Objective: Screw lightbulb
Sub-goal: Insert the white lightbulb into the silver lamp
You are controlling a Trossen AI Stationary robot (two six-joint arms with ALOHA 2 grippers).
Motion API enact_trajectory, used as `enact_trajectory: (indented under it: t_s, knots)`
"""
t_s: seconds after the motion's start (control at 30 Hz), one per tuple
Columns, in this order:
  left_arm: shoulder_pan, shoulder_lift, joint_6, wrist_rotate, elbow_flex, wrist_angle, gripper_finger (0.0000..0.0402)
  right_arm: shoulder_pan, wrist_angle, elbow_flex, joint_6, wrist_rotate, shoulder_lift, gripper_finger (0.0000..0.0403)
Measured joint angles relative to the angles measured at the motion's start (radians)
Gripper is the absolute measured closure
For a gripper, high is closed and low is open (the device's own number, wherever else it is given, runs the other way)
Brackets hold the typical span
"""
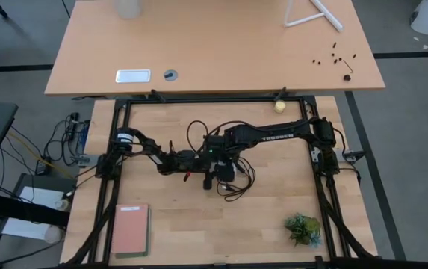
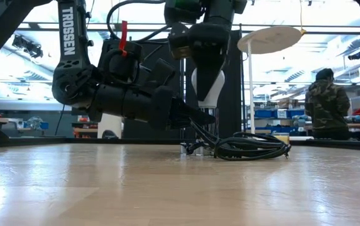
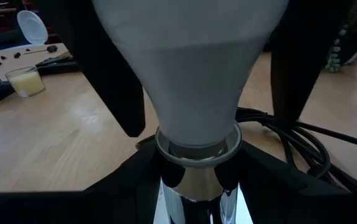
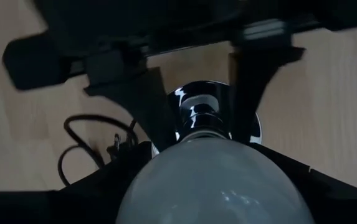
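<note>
my right fingers (image 4: 206, 186) grip the bulb (image 3: 194, 68), its base in the socket (image 4: 203, 112); my left fingers (image 3: 194, 186) clamp the socket at mid-counter (image 1: 273, 224).

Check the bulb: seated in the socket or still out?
In. The lightbulb neck sits inside the chrome socket collar; how far it is threaded, cannot tell.

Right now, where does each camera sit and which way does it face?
High: overhead, looking straight down; both arms meet mid-table.
Low: table height, looking level across; both arms, lightbulb, coiled cord, person beyond.
Left wrist: faces the lightbulb's neck in the silver socket, between its own fingers.
Right wrist: looks down past the lightbulb onto the socket and the left gripper.
Both wrist views share lightbulb and socket.
</note>
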Motion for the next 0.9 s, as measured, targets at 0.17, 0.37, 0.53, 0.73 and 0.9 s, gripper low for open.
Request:
enact_trajectory:
  t_s: [0.17, 0.37, 0.53, 0.73, 0.9]
  knots:
    - [0.0, 0.0, -0.011, -0.007, 0.0, 0.0, 0.0211, 0.0, 0.002, 0.0, 0.14, 0.024, 0.0, 0.0141]
    - [0.0, 0.0, -0.023, -0.013, 0.0, 0.0, 0.0211, 0.005, 0.003, 0.0, 0.331, 0.039, 0.0, 0.0131]
    - [-0.002, 0.0, -0.042, -0.025, 0.0, 0.0, 0.0211, 0.013, 0.02, 0.0, 0.498, 0.061, 0.0, 0.0132]
    - [-0.002, 0.0, -0.047, -0.033, -0.001, 0.01, 0.0211, 0.012, 0.024, 0.0, 0.674, 0.065, 0.0, 0.014]
    - [0.0, 0.001, -0.047, -0.036, -0.001, 0.017, 0.0211, 0.013, 0.013, 0.0, 0.805, 0.063, 0.0, 0.0131]
